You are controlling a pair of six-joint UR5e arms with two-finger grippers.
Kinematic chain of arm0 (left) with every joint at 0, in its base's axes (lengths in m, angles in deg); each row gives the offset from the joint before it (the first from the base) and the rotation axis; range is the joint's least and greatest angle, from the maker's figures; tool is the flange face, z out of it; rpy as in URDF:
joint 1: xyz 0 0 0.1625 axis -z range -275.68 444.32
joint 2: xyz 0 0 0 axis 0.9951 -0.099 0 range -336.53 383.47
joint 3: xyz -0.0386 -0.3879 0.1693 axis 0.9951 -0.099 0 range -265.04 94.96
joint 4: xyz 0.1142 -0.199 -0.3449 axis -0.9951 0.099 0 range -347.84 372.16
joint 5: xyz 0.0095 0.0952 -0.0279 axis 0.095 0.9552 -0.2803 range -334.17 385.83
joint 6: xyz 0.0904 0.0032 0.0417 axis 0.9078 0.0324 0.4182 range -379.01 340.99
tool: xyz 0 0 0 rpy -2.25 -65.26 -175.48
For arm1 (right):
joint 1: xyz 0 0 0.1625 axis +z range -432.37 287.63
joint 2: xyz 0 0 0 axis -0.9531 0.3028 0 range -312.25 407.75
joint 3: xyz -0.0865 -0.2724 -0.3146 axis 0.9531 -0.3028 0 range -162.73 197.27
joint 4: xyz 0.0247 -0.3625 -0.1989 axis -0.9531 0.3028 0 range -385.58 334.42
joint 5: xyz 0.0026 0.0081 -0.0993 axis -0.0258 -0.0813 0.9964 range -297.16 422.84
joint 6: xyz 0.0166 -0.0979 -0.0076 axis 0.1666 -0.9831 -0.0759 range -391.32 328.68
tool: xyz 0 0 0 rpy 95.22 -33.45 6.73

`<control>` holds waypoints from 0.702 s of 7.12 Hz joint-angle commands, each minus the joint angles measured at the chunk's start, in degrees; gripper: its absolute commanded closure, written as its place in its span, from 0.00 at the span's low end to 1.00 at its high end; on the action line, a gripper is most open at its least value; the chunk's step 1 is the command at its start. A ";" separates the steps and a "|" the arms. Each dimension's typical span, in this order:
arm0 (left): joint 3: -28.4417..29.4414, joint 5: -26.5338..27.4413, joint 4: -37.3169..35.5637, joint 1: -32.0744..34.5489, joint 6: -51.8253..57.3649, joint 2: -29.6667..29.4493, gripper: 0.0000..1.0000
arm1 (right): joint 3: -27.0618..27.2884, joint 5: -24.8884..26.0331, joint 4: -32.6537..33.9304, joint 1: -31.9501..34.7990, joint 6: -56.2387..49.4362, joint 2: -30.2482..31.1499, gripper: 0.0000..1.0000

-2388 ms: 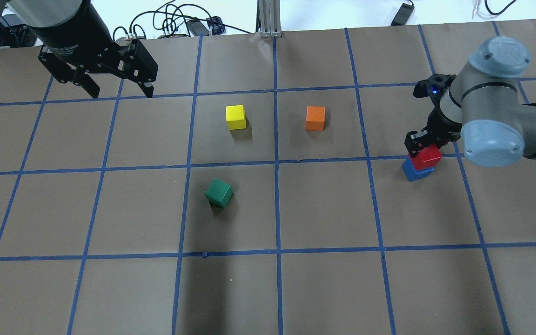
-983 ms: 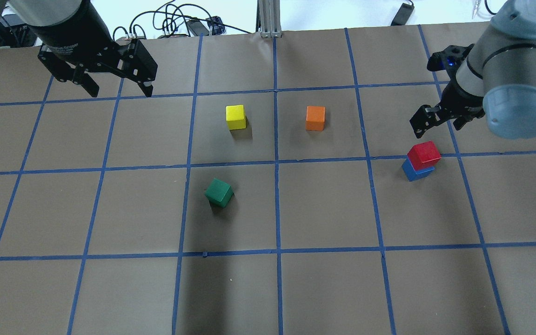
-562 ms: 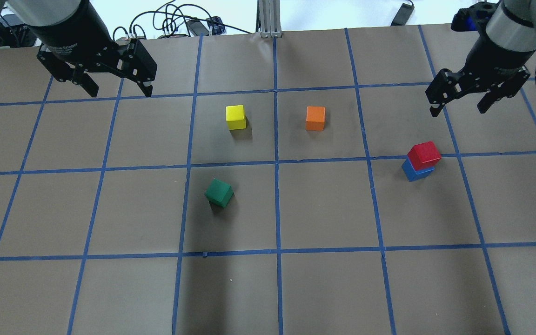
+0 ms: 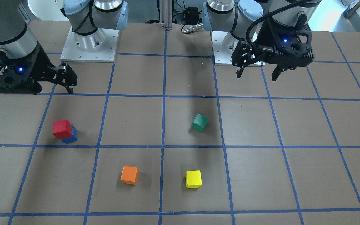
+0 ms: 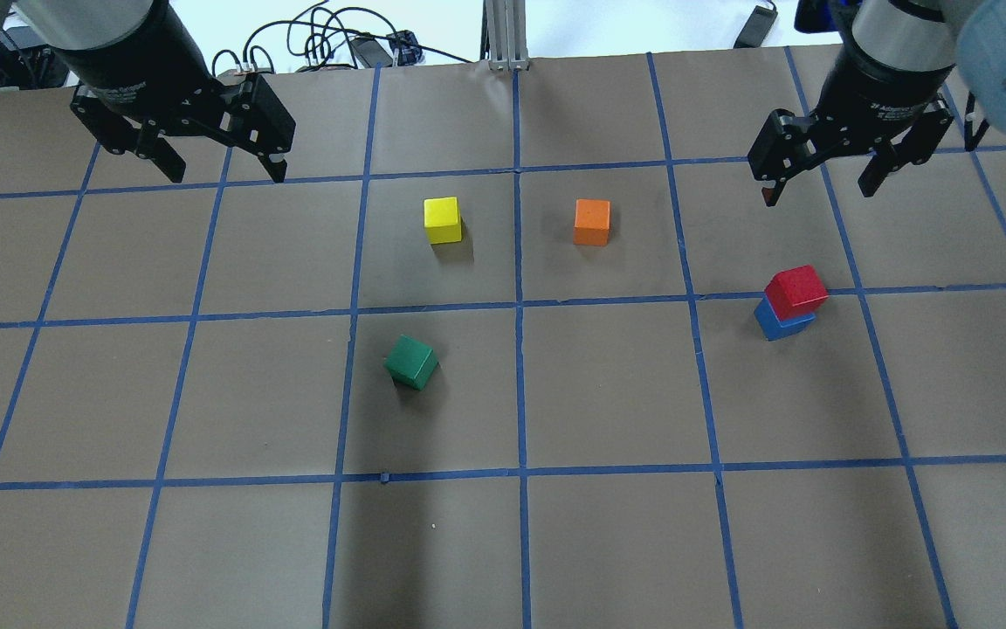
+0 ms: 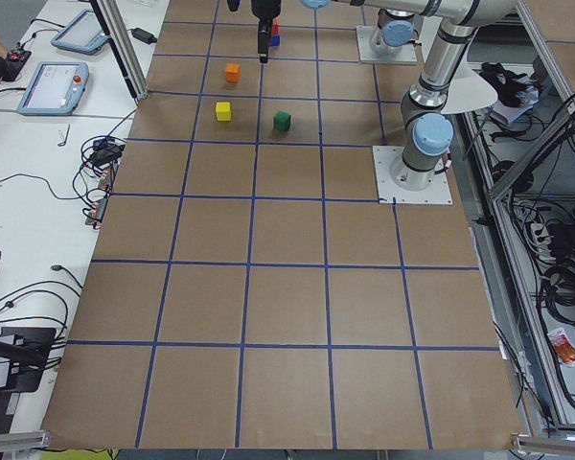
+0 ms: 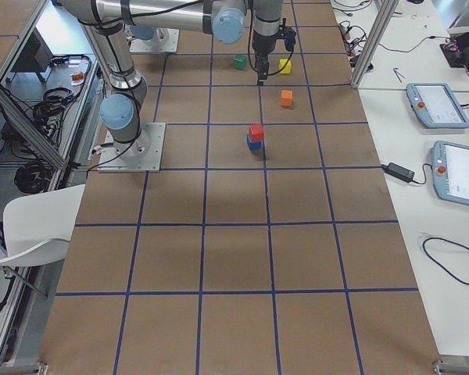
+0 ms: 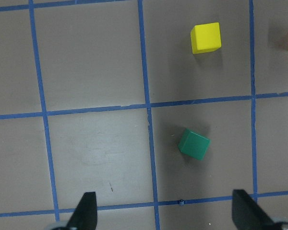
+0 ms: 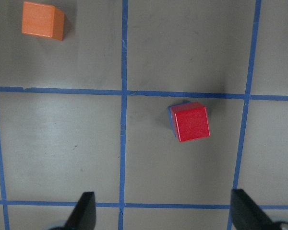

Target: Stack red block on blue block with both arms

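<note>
1. Right of the middle in the overhead view: red block (image 5: 795,290) on top of blue block (image 5: 781,325), touching it and not exactly lined up, with a strip of blue showing at the lower left of the red.
2. Upper right of the same view: right gripper (image 5: 819,192), pincer spread wide with nothing inside, well apart from the stack and touching no block.
3. Upper left of the same view: left gripper (image 5: 227,175), pincer also spread wide with nothing inside, well apart from every block.
4. In the right wrist view: red block a little right of centre, seen from above, with only a thin blue edge visible along its left and top sides.
5. On the brown table (image 5: 608,542), above the centre of the overhead view: yellow block (image 5: 443,219) and orange block (image 5: 591,222) side by side but apart.
6. Below the yellow one, left of centre: green block (image 5: 411,361), turned at an angle to the grid and alone in its square.
7. Across the whole table: blue tape lines (image 5: 520,393) forming squares, with the stack just beside one horizontal line.
</note>
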 commanded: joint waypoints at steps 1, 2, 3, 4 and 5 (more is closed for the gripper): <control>-0.18 -0.01 0.09 0.00 0.00 0.18 0.00 | 0.87 -0.46 -0.03 3.08 1.24 1.38 0.00; -0.27 -0.01 0.09 0.00 0.00 0.27 0.00 | 0.43 -0.37 -0.03 4.40 4.81 1.48 0.00; -0.19 -0.10 0.09 0.00 0.00 0.27 0.00 | 0.25 -0.28 -0.03 5.37 8.76 1.39 0.00; -0.19 0.08 0.17 0.00 0.09 0.27 0.00 | -0.01 -0.11 0.15 5.21 8.80 1.22 0.00; -0.10 0.08 0.09 0.00 0.09 0.18 0.00 | -0.01 -0.45 0.41 4.42 9.15 1.13 0.00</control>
